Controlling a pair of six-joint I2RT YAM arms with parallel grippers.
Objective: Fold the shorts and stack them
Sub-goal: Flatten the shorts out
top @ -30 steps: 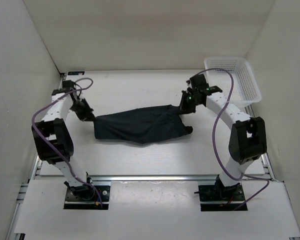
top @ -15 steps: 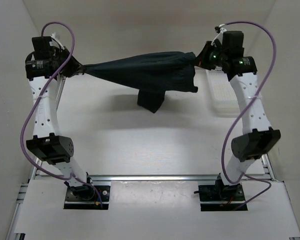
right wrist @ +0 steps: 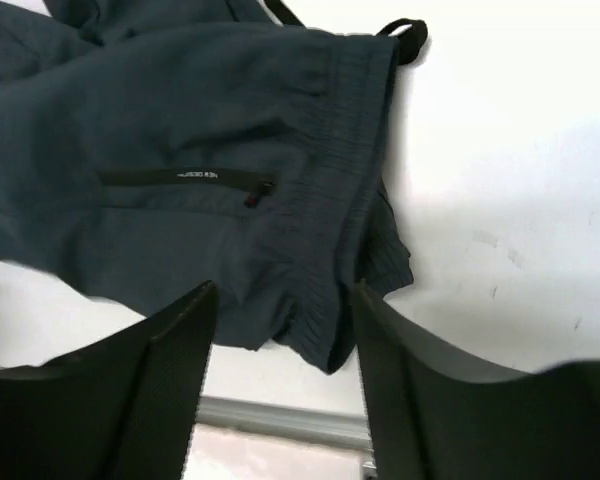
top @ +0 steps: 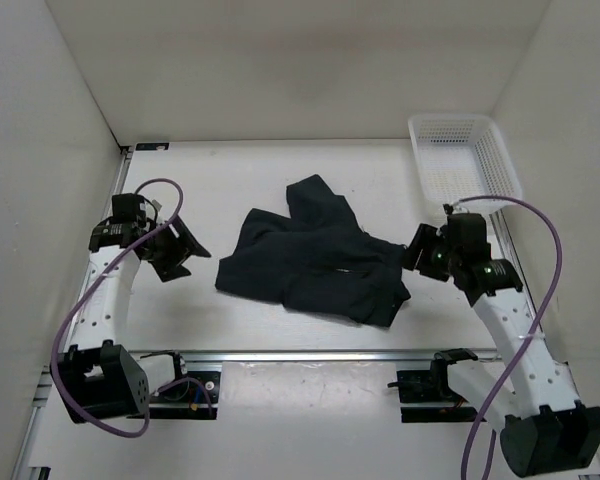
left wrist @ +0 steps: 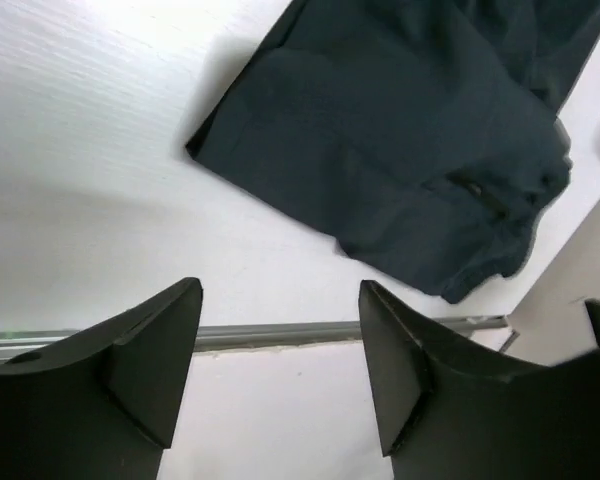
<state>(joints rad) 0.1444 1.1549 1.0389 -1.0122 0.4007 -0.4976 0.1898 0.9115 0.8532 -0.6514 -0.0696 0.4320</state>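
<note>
The dark navy shorts [top: 315, 258] lie crumpled on the white table, one leg pointing toward the back. My left gripper [top: 187, 252] hovers just left of them, open, with nothing between its fingers. In the left wrist view the shorts [left wrist: 400, 150] lie ahead of the left gripper [left wrist: 280, 300], clear of the jaws. My right gripper [top: 412, 258] is at the cloth's right edge, open. In the right wrist view the ribbed waistband and a zip pocket of the shorts [right wrist: 200, 170] lie under and ahead of the right gripper [right wrist: 283, 295], and the jaws do not pinch them.
A white mesh basket [top: 465, 160] stands at the back right corner. White walls close in the table on three sides. A metal rail [top: 310, 355] runs along the near edge by the arm bases.
Half a second ago both grippers held the shorts stretched high toward the back. Now the shorts lie on the table, both grippers have let go, opened and drawn down to the sides.
</note>
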